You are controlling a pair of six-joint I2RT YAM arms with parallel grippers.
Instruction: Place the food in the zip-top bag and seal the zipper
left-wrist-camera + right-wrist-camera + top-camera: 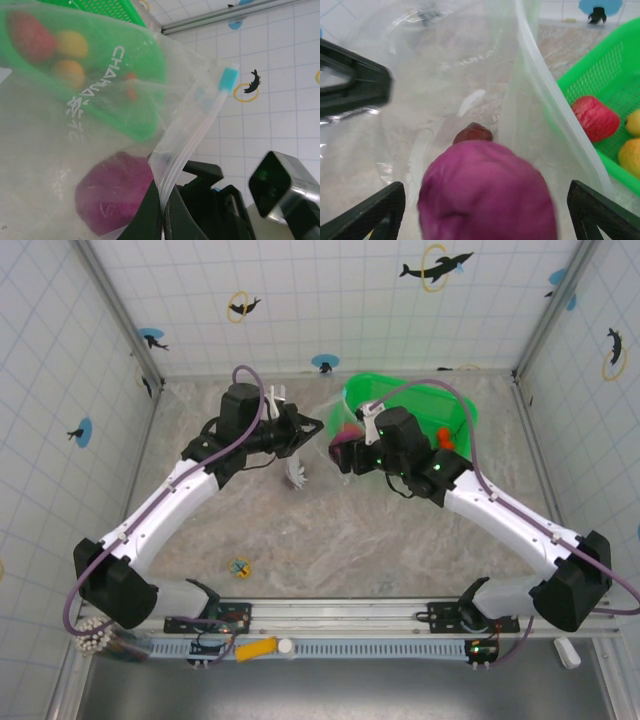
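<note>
Bag (322,418) hangs above the table (330,540) mid-workspace, at 9 o'clock of the basket (420,400), mouth toward the R arm. Zipper (192,140) runs along the raised edge, unsealed, w/ a blue slider (227,79) at its upper end. L gripper (162,217) is closed tight, pinching the bag's edge right at the zipper's lower end.

Purple food (485,185) is at the bag's mouth. In the L wrist view it shows thru the film, low in the bag, at 8 o'clock of the zipper. It sits between the fingers of the R gripper (485,212), which are spread wide w/ a gap on each side, so nothing is gripped. The food is blurred. A small maroon piece (472,134) lies just past it at 12 o'clock; can't tell if it's inside the bag or under it.

The basket, at 3 o'clock in the R wrist view, holds a red fruit (595,118) and yellow ones (631,156).
</note>
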